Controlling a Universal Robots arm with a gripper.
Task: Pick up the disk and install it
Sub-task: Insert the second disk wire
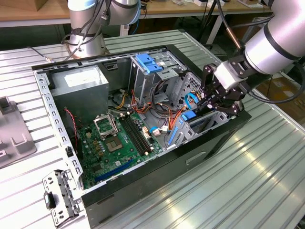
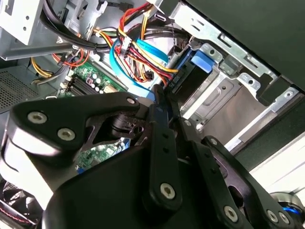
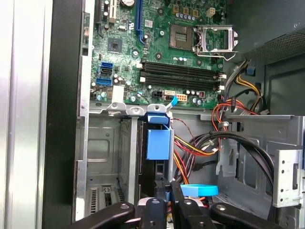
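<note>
So the pincer point(image 1: 208, 101) was down inside the open PC case point(image 1: 157, 188), clenched thin on the edge of the disk point(image 3: 157, 143), which stood on edge in the drive bay point(image 3: 102, 152) next to the motherboard point(image 1: 119, 138). Held that way, I'd guess, so its blue rails could ride down the bay's slots. How deep it sat was hard to call; the pincer's links and the cable bundle point(image 3: 205, 143) hid the disk's lower part and label.
</note>
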